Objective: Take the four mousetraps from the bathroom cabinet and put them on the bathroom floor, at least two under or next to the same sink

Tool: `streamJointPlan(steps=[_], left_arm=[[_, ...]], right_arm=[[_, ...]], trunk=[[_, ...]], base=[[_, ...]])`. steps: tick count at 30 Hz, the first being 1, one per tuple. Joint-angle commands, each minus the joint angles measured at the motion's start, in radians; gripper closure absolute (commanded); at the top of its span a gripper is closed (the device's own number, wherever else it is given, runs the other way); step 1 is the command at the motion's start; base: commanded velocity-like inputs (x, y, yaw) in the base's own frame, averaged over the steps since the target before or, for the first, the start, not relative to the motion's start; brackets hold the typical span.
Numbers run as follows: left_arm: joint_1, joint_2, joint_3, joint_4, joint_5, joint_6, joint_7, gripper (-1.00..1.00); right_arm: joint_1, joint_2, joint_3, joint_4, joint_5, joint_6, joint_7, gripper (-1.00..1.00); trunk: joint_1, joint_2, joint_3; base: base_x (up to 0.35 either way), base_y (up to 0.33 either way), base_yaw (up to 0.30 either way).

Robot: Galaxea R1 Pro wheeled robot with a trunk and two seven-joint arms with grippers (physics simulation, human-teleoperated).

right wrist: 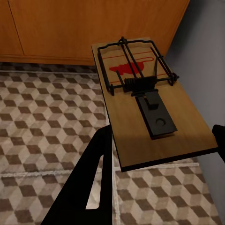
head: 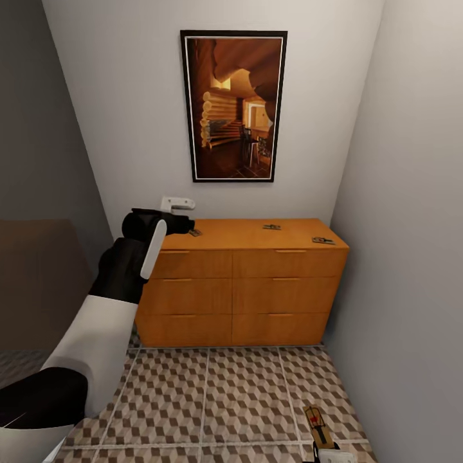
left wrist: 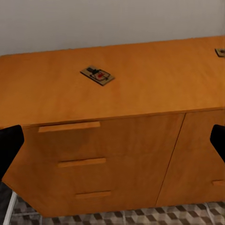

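Observation:
The orange-tan cabinet [head: 244,289] stands against the far wall, with three mousetraps on its top: one at the left [head: 195,233], one at the back [head: 271,227] and one at the right edge [head: 323,241]. My left gripper [left wrist: 112,145] hovers open in front of the cabinet's upper left corner, short of the left mousetrap [left wrist: 97,75]. Well above the bathroom floor [head: 212,399], near the right wall, my right gripper [right wrist: 157,154] is shut on another mousetrap [right wrist: 140,98], also seen at the head view's lower edge [head: 315,424]. The bathroom sink is out of view.
A framed picture [head: 233,106] hangs above the cabinet. Grey walls close in on both sides, the right wall [head: 411,257] near my right gripper. A dark brown block [head: 32,283] stands at the left. Patterned tiles stretch between me and the cabinet.

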Motion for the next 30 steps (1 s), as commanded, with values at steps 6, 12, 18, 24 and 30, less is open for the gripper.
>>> streamJointPlan(steps=[6,12,18,24,30], left_arm=[[-0.001,0.001,-0.001,0.016,0.011,0.002,0.009,-1.0],[-0.001,0.001,-0.001,0.06,0.012,0.001,0.008,-1.0],[-0.001,0.001,-0.001,0.08,0.012,0.0,0.008,-1.0],[-0.001,0.0,-0.001,0.083,0.012,0.0,0.007,-1.0],[-0.001,0.001,-0.001,0.085,0.012,0.0,0.007,-1.0]], right_arm=[[-0.001,0.0,-0.007,0.001,0.008,-0.003,-0.003,1.0],[-0.001,0.0,-0.007,0.001,0.008,-0.003,-0.003,1.0],[-0.001,-0.001,-0.007,0.0,0.008,-0.003,-0.003,1.0],[-0.001,-0.001,-0.007,0.001,0.008,-0.003,-0.003,1.0],[-0.001,-0.001,-0.007,0.001,0.008,-0.003,-0.003,1.0]], trunk=[[0.0,-0.001,-0.001],[0.0,-0.001,-0.001],[0.0,-0.001,-0.001],[0.0,-0.001,-0.001],[0.0,-0.001,-0.001]], base=[[0.0,0.0,0.0],[0.04,0.0,0.0],[0.196,0.0,0.0],[0.238,0.0,0.0],[0.225,0.0,0.0]])
